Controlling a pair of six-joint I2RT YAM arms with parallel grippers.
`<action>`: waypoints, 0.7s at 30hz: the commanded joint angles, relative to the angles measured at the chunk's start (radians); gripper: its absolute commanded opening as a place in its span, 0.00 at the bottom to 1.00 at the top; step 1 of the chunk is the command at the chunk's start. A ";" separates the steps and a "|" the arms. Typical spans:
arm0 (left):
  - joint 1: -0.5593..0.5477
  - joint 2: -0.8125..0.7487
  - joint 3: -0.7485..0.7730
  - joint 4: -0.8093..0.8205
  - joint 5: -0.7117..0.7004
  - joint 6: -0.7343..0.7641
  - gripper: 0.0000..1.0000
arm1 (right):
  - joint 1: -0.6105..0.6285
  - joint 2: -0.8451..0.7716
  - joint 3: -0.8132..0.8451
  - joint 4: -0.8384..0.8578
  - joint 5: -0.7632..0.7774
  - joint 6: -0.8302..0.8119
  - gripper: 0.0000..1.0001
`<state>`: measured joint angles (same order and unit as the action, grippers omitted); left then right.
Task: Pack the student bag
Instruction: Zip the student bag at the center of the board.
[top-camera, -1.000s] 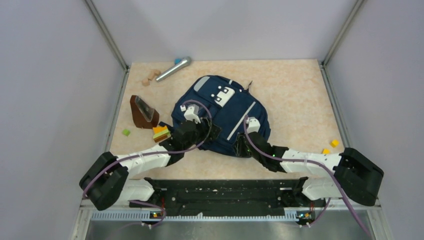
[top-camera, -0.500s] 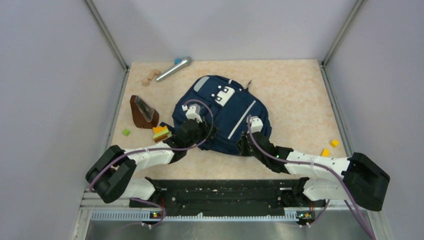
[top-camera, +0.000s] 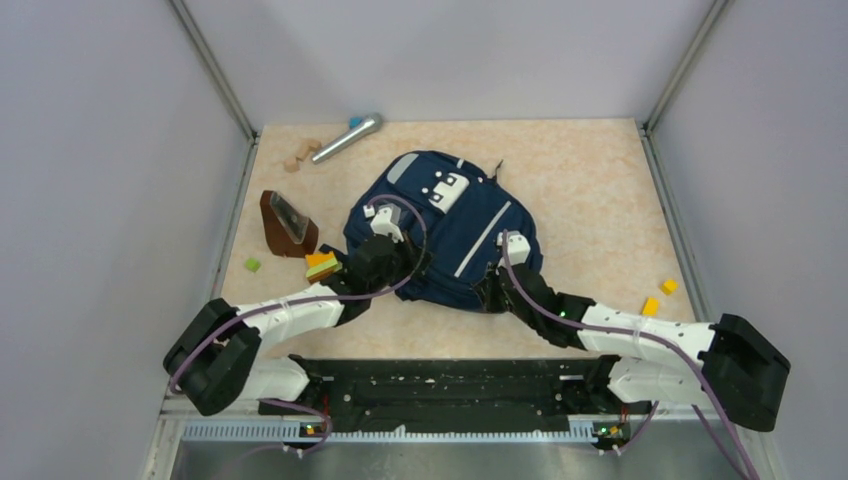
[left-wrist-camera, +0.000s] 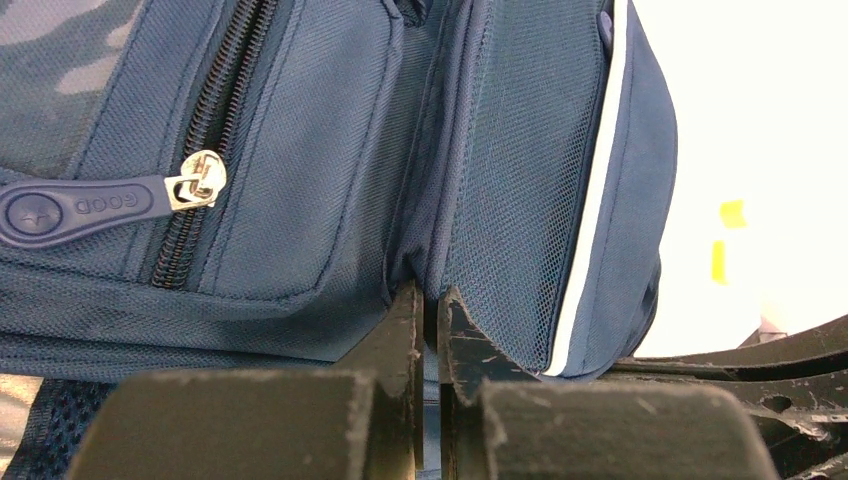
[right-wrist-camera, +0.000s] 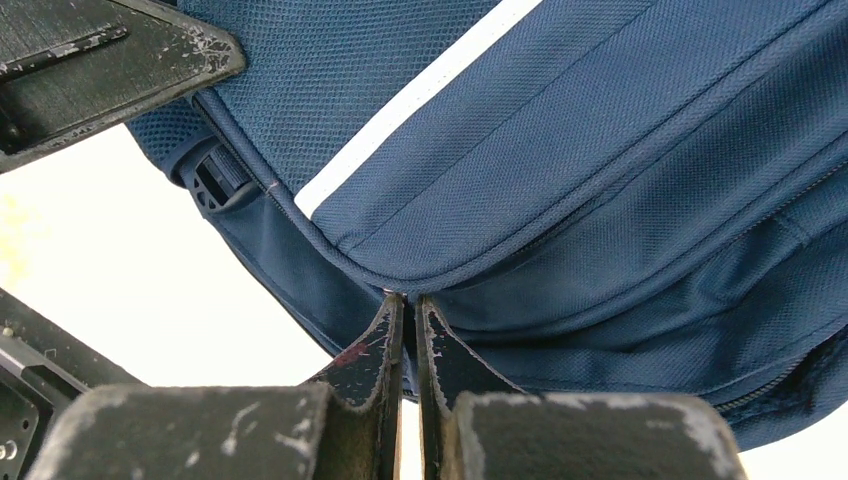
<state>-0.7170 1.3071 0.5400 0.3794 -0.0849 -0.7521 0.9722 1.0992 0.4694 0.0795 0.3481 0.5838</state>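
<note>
Step in hand: securing the student bag (top-camera: 450, 225) ahead of opening. Lies flat at centre of the table (top-camera: 600, 180), front pocket up. At its 8 o'clock edge, left gripper (left-wrist-camera: 428, 300) pinching a fabric fold beside the zipper pull (left-wrist-camera: 200, 180), jaws nearly together. At 5 o'clock, right gripper (right-wrist-camera: 408, 305) clamped on the piped seam. Next, likely: lift or spread both holds evenly, avoid fabric slip, then reach the zipper.

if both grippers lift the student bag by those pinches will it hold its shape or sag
Probably sags: the student bag is soft woven fabric that folds where the left gripper and right gripper pinch it. It looks slumped rather than stuffed, so likely light for its size. Such thin fabric pinches may slip.
</note>
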 joint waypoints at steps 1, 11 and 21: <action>0.035 -0.064 0.039 -0.005 -0.025 0.071 0.00 | -0.024 -0.027 0.029 -0.035 0.036 -0.036 0.00; 0.049 -0.088 0.024 -0.019 -0.006 0.082 0.00 | -0.083 -0.027 0.043 -0.076 0.096 -0.104 0.00; 0.066 -0.134 0.005 -0.065 -0.006 0.135 0.00 | -0.177 -0.039 0.038 -0.086 0.093 -0.158 0.00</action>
<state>-0.6777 1.2316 0.5407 0.2966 -0.0395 -0.6865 0.8440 1.0767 0.4789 0.0139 0.3759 0.4770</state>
